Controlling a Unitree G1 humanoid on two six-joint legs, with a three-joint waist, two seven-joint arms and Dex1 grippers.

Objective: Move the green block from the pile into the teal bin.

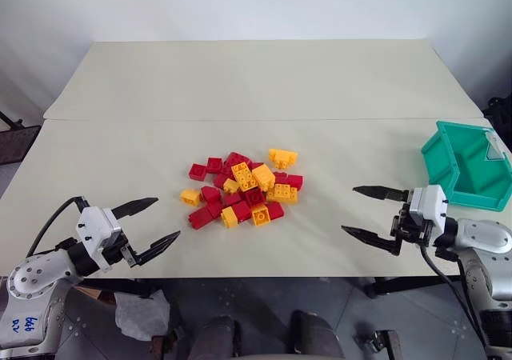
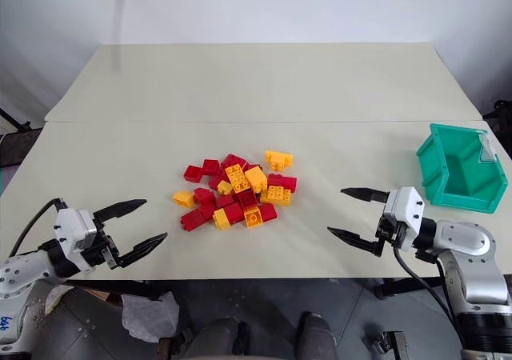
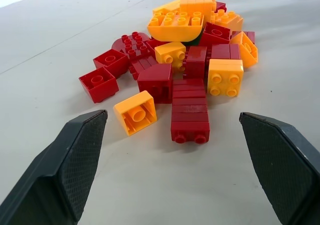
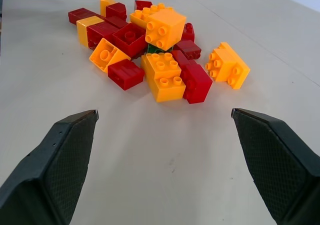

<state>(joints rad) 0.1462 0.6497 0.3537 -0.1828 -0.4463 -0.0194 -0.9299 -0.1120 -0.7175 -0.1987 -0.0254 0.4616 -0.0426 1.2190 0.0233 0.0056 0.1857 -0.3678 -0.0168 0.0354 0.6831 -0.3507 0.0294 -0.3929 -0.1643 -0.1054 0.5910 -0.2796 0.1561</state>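
Observation:
The pile (image 1: 244, 190) of red and yellow bricks lies in the middle of the table. The green block (image 4: 154, 48) is almost buried: in the right wrist view a small dark-green sliver peeks out under a yellow brick (image 4: 165, 27) at the heap's centre. The teal bin (image 1: 438, 158) stands at the table's right edge, its inside bare. My left gripper (image 1: 168, 218) hovers open near the front edge, left of the pile and pointing toward it. My right gripper (image 1: 348, 209) is open too, between the pile and the bin, with nothing between its fingers.
The cream table (image 1: 256, 88) has a seam (image 1: 120, 120) running across it behind the pile. Bare tabletop separates each gripper from the heap. A lone yellow brick (image 1: 282, 158) sits at the pile's far right side.

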